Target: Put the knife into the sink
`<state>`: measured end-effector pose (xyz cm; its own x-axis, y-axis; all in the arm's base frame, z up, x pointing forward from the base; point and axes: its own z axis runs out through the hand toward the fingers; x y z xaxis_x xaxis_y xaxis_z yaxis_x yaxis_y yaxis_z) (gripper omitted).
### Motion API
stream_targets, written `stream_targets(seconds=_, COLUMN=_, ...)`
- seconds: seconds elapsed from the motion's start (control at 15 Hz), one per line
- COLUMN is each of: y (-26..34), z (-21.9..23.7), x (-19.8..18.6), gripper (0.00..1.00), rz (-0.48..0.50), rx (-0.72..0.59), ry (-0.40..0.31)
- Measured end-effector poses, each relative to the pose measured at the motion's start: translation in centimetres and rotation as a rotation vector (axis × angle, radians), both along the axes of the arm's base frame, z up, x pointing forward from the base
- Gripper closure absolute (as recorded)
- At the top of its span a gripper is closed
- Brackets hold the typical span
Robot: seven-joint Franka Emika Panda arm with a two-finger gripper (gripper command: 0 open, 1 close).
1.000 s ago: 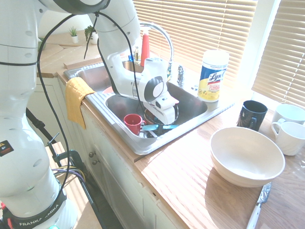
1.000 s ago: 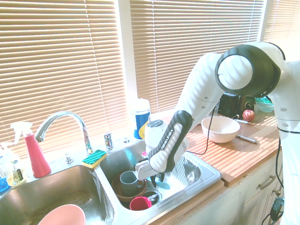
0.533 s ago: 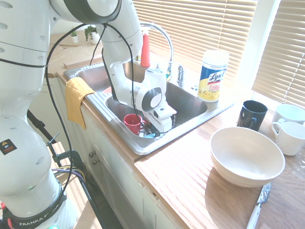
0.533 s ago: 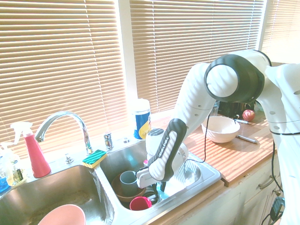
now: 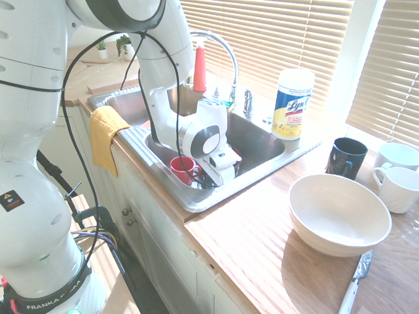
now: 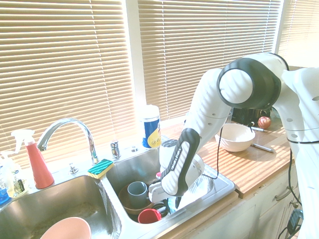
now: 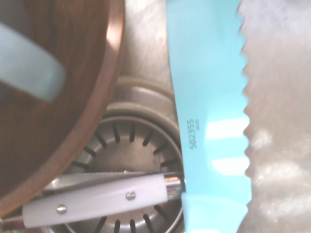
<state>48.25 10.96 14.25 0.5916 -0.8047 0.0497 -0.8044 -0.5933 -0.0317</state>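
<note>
The turquoise knife (image 7: 209, 97) shows in the wrist view, its serrated blade lying along the steel floor of the sink (image 5: 262, 140) beside the drain strainer (image 7: 136, 141). The second exterior view shows only a bit of it, as the arm's hand covers the rest. My gripper (image 5: 213, 180) is low in the near basin, just right of a red cup (image 5: 181, 169). In the second exterior view the gripper (image 6: 174, 201) is likewise down in the right-hand basin of the sink (image 6: 219, 186). Its fingers are hidden behind the hand and the basin wall.
A brown bowl (image 6: 130, 204) holding a grey-blue cup (image 6: 136, 189) sits in the same basin, and a white-handled utensil (image 7: 102, 199) lies over the drain. On the counter stand a white bowl (image 5: 339, 212), mugs, a wipes canister (image 5: 292, 103) and a silver knife (image 5: 355, 281).
The arm has lowered the gripper deeper into the basin. The turquoise knife that showed under the hand a second ago is now hidden in the first exterior view.
</note>
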Motion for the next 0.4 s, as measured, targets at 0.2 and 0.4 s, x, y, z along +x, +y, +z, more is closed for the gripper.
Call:
stream_targets(seconds=0.2, y=0.6, z=4.4, x=0.1, gripper=0.00, rz=0.024, rx=0.003, ry=-0.077)
stream_targets(seconds=0.4, y=1.1, z=12.0, x=-0.2, gripper=0.00, rz=0.051, rx=-0.006, ry=-0.187)
